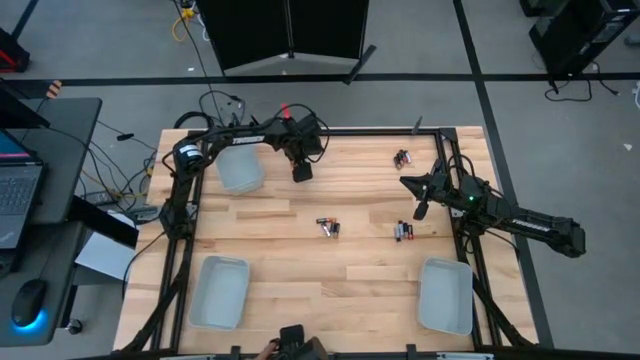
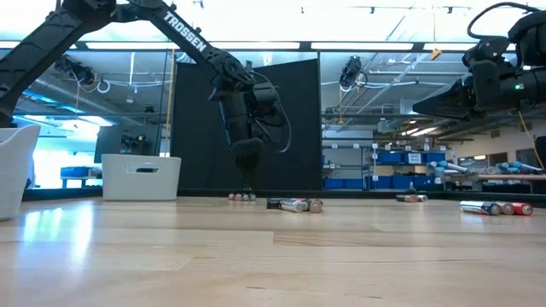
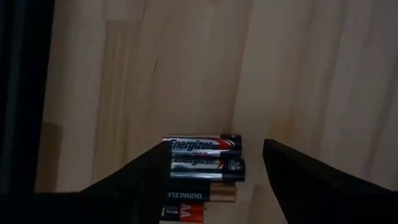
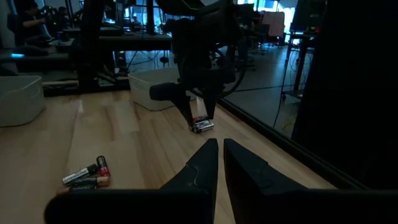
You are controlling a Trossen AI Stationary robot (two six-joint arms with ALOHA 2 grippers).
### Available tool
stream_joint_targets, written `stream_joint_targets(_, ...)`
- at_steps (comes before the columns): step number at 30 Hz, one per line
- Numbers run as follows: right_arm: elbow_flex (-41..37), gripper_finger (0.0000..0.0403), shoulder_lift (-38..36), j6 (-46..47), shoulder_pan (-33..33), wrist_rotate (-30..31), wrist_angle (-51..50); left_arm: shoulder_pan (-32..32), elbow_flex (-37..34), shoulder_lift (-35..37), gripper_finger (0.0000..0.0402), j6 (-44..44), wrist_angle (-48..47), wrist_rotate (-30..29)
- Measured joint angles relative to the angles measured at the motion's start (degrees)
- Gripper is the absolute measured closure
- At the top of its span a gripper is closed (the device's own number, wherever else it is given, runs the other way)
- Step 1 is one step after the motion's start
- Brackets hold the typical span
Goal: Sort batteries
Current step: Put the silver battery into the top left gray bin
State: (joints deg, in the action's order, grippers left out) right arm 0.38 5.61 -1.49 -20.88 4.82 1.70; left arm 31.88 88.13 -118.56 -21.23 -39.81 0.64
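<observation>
four battery clusters loose, three trays waiting

four small clusters of batteries lie on the wooden table [image 1: 300, 290], none in a tray as far as the high view shows. one cluster [image 1: 328, 227] sits near the middle, one [image 1: 404, 231] to its right, one [image 1: 402, 157] toward the far right. the fourth [image 3: 202, 171] lies under the left gripper [image 1: 302, 171] and shows best in the left wrist view: two energizer cells, a duracell and a red-labelled aa, side by side and touching.

the left gripper hangs low over that row near the far edge, fingers spread wide, holding nothing. the right gripper [image 1: 421, 208] hovers above the table near the right-hand clusters, fingers [image 4: 202, 165] pressed together and empty.

risks, as i judge them: the cells in the row touch, so closing the spread fingers could catch two at once or squeeze one out sideways. a nudged cell would likely roll off along the smooth wood, perhaps toward the far edge close by. with brands mixed in one row, the wrong kind could also be taken.

counts: three pale grey trays, one [image 1: 240, 168] just beside the left gripper, one [image 1: 219, 292] near left, one [image 1: 446, 295] near right. four cells are countable under the left gripper; the other clusters look like two to four each, too small to count surely.
</observation>
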Motion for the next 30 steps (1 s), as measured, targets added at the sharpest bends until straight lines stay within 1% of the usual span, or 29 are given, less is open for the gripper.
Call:
stream_joint_targets(14,0.0,0.0364,0.0,0.0,0.0,0.0,0.0,0.4,-0.3,0.0,0.0139,-1.0,1.5,0.3)
stream_joint_targets(30,0.0,0.0364,0.0,0.0,0.0,0.0,0.0,0.8,-0.3,-2.8,0.0139,-1.4,1.0,1.0)
